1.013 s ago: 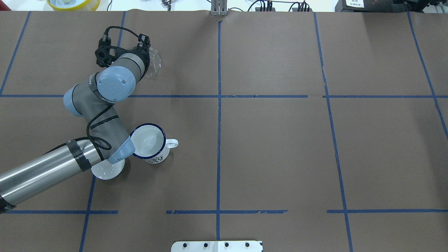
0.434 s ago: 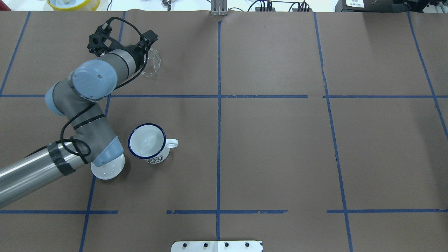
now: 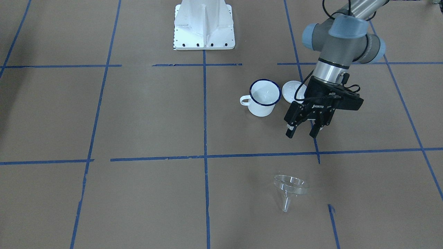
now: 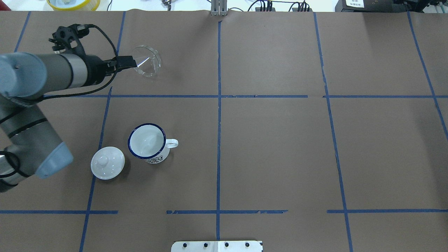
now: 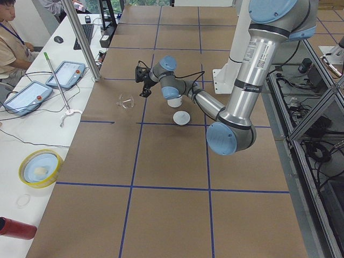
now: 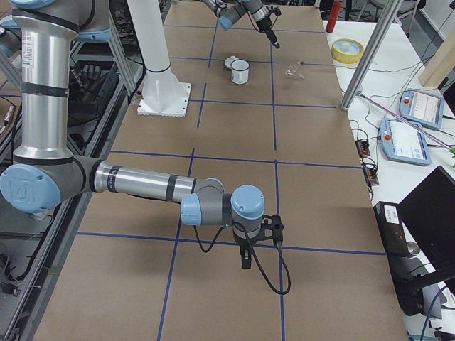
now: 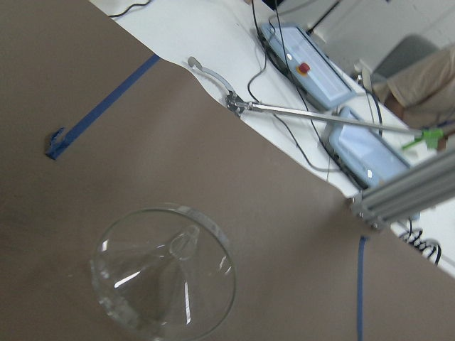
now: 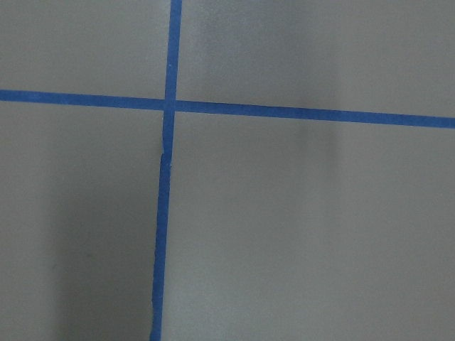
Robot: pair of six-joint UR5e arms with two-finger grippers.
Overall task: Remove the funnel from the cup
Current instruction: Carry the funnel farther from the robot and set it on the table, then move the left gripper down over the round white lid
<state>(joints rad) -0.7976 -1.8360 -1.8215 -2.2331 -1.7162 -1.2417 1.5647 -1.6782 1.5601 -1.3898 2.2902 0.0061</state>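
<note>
We are holding our left hand (image 3: 301,134) open and empty above the worktop (image 3: 138,114), between the cup (image 3: 264,100) and the funnel (image 3: 290,186). The funnel is lying tipped on its side, well apart from the cup, which is standing upright just beside a white lid (image 3: 290,90). Our right hand (image 6: 245,257) is hovering far off; it is open.

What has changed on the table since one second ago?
The left gripper, open now, drew back from above the funnel toward the robot's left side. The lid, half hidden before, shows whole. The funnel, the cup and the lid kept their places.
</note>
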